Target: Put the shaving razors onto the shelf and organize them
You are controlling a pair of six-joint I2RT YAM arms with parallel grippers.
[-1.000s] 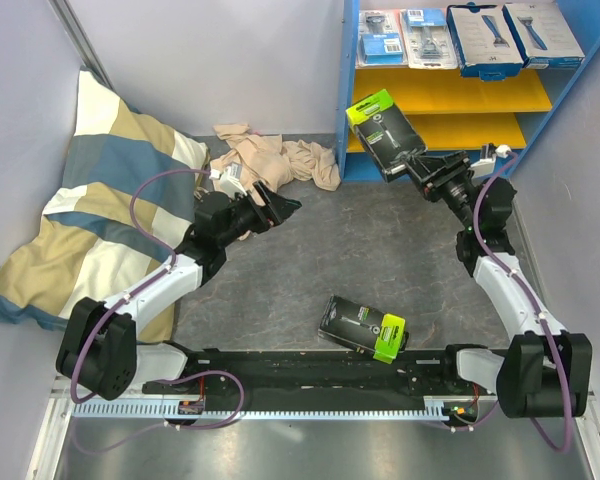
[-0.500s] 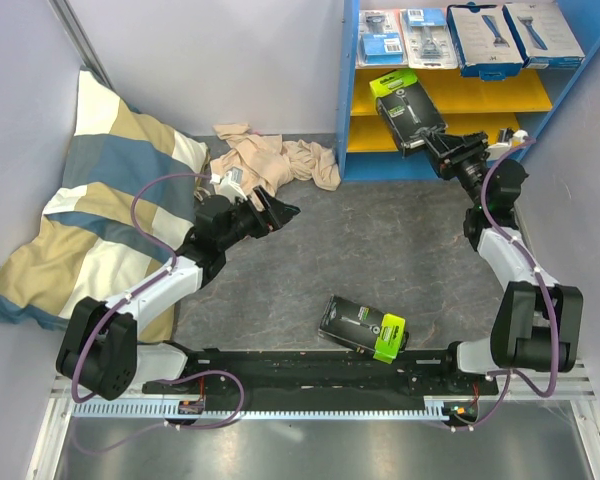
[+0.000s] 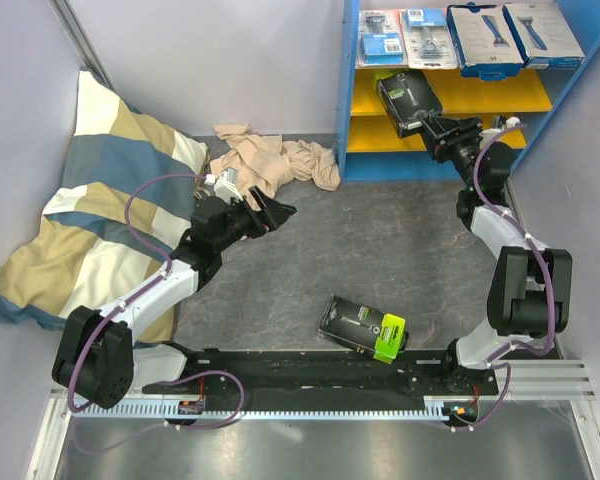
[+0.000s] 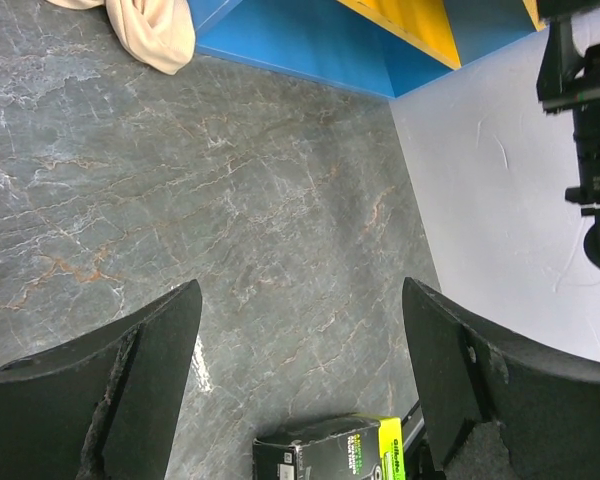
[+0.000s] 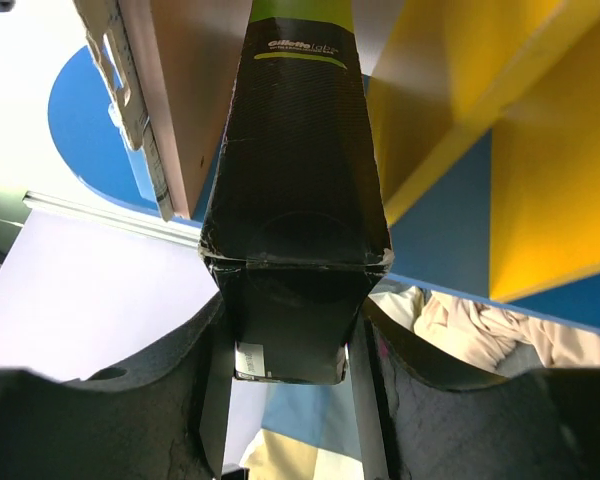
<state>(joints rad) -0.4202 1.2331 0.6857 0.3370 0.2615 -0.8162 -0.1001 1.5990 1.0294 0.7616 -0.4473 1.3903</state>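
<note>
right gripper (image 5: 292, 345) | clamped on black box (image 5: 295, 190) | left gripper (image 4: 300, 300) | wide open, empty

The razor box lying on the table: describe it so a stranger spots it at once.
Look at the grey marbled table, near edge, just ahead of the black rail joining the arm bases. A black box with a lime-green end lies there alone, right of centre. Its twin is up at the blue shelf in the right gripper; the shelved packs are blue or white.
</note>
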